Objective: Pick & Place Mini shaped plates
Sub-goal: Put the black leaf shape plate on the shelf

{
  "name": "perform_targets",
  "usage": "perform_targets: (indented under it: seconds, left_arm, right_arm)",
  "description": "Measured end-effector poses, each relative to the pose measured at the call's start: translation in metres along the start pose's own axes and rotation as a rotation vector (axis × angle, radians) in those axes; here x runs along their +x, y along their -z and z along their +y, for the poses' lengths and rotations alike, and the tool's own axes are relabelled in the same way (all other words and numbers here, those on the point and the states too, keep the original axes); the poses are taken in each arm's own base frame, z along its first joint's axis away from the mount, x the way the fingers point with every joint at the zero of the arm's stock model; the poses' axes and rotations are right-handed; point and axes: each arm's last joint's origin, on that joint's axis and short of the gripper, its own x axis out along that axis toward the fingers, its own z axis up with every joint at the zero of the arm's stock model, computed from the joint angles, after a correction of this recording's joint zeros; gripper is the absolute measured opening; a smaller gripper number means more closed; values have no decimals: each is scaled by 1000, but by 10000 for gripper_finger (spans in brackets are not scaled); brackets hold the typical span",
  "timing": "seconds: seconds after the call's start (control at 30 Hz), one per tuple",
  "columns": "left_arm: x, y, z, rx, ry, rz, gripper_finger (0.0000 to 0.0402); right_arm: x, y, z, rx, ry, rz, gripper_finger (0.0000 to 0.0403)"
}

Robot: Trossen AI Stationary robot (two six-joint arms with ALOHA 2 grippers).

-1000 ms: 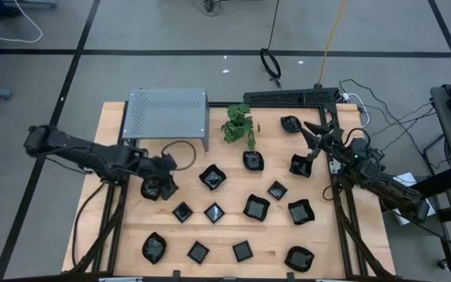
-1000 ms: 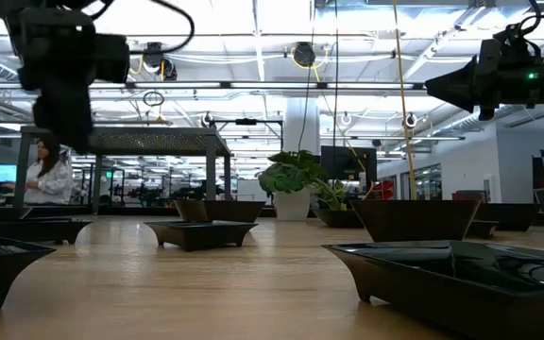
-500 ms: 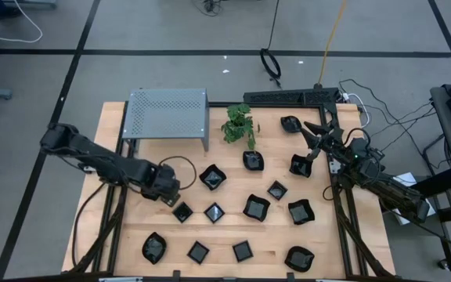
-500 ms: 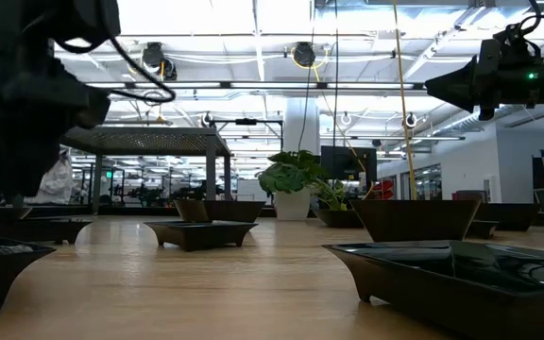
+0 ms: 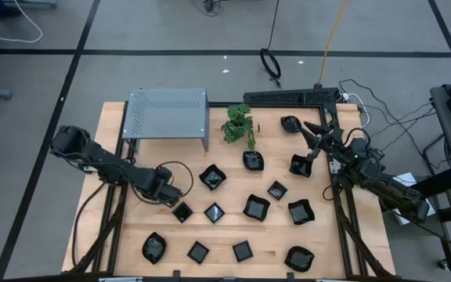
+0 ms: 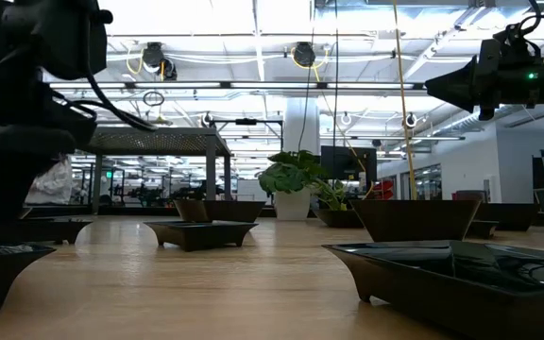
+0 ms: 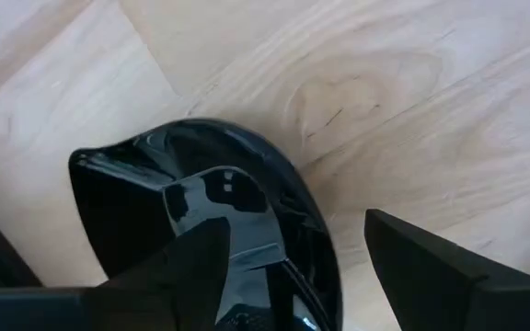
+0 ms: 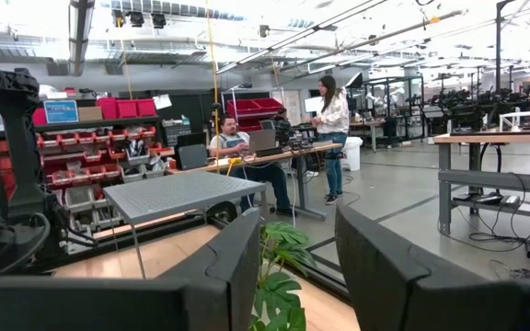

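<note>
The task was judged to be at an early stage, with almost all of the work left. In the high view the mini shaped plates (image 5: 257, 207) were seen scattered over the middle and near part of the table (image 5: 116, 235), well apart from one another, in loose rows running from the potted plant (image 5: 239, 125) towards the near edge. None was seen on top of the perforated shelf (image 5: 167, 111) at the far left, and no gathered or stacked group could be made out, so no plate could be counted as placed; where the plates were meant to go could not be told. The left gripper (image 5: 163, 191) was low over the left middle of the table, just left of the nearest row. In the left wrist view its fingers (image 7: 431, 267) stood wide apart over one glossy black plate (image 7: 201, 230), one finger above the bowl and the other beyond its rim over bare wood; the plate was resting on the table and was not gripped. This was read as the approach to a pick, with closing, lifting, carrying and setting down all to come. The right gripper (image 5: 316, 141) hung raised over the far right of the table, above the plates there. Its fingers (image 8: 237, 267) were apart with nothing between them, and the arm was taken to be waiting.
</note>
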Motion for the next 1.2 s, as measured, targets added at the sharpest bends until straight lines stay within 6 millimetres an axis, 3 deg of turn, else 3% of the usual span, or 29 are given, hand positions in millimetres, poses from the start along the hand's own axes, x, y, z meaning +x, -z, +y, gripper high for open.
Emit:
perform_targets:
  seconds: [0.13,0.5,0.67,0.77,1.0,1.2]
  left_arm:
    - [1,0,0,-3,-6,-2,208]
    - [1,0,0,0,-4,7,14]
    - [-1,0,-2,21,7,13,15]
    - [-12,-2,-10,99,55,4,9]
    - [-62,-10,-36,358,232,-86,9]
    - [-105,-20,-50,555,292,-299,9]
  right_arm:
    - [0,0,0,0,0,0,130]
    - [0,0,0,0,0,0,130]
    - [0,0,0,0,0,0,130]
    - [0,0,0,0,0,0,130]
    - [0,0,0,0,0,0,130]
    - [0,0,0,0,0,0,130]
